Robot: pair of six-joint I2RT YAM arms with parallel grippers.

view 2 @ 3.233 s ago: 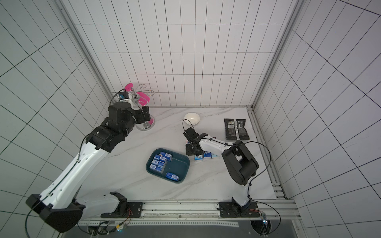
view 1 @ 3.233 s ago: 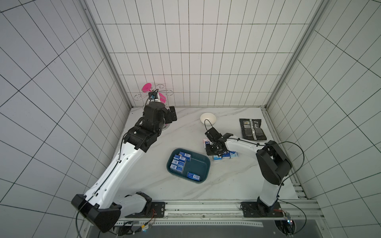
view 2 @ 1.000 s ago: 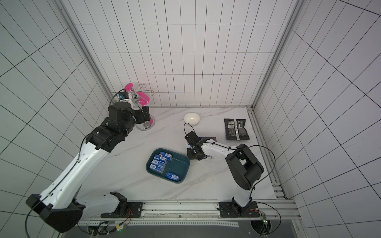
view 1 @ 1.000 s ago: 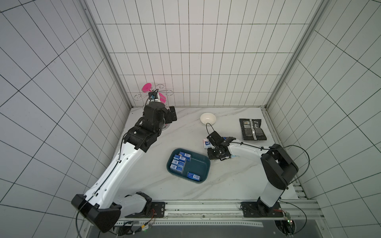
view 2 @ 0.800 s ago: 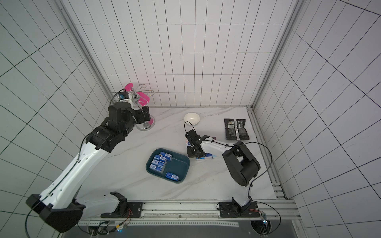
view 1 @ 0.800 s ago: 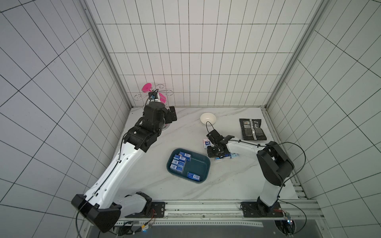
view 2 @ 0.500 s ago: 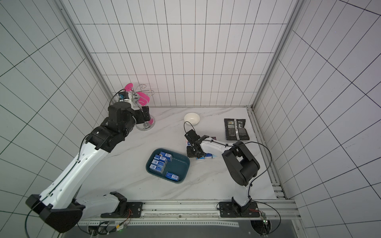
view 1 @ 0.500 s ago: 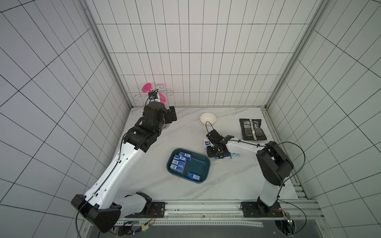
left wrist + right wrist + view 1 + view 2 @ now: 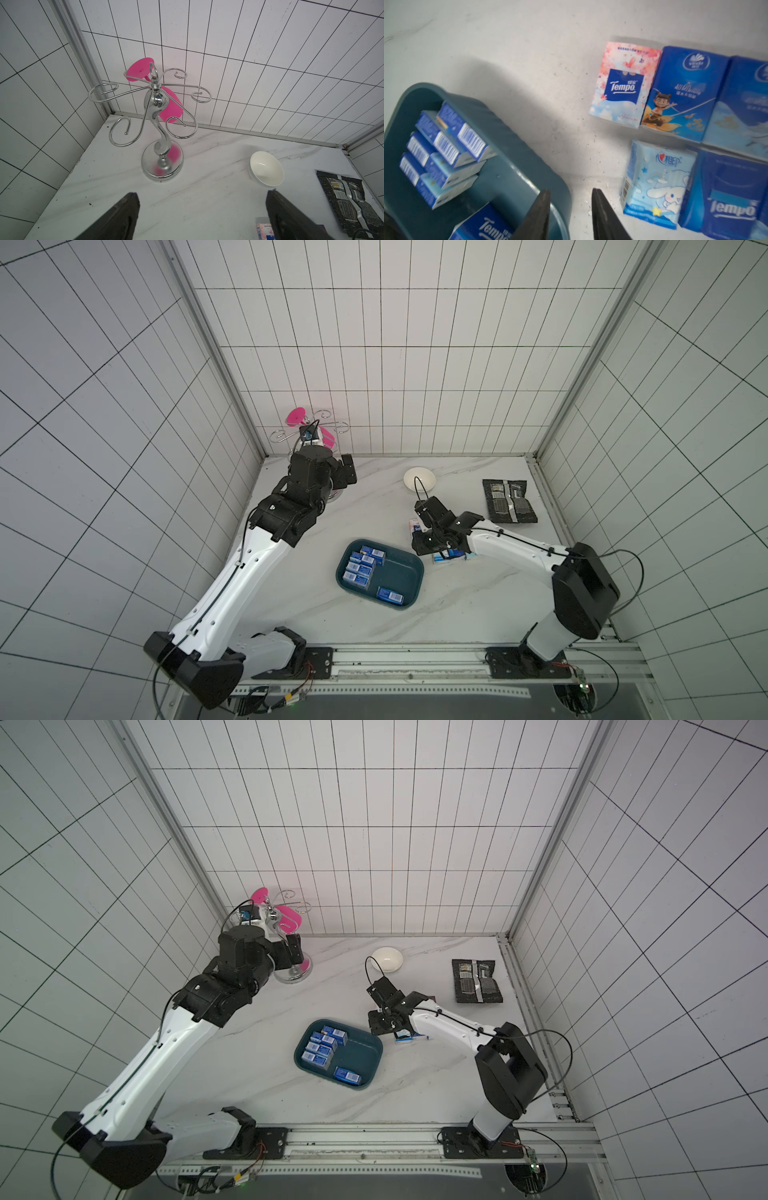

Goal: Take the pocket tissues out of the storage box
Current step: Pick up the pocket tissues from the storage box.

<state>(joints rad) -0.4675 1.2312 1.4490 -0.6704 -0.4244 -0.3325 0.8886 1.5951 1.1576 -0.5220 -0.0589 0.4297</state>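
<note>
Wht tiled walls [image 9: 374, 344], marble tabletop [image 9: 299, 605]

Box: dark teal shallow plastic storage box [image 9: 401, 574] sits mid-way on the white marble tabletop [image 9: 316, 614].
In box: blue soft pocket tissue packs [image 9: 360, 568] are clustered at its left end, with one apart at the near edge.
Beside box: loose pocket tissue packs [image 9: 683, 91] lie in rows on the tabletop, just right of its far corner.
Behind: small white round bowl [image 9: 419, 480] stands behind the loose packs.
Right rear: flat black foil packet [image 9: 509, 502] lies right of the bowl.
Left rear: chrome wire cup stand [image 9: 158, 116] stands in the corner.
</note>
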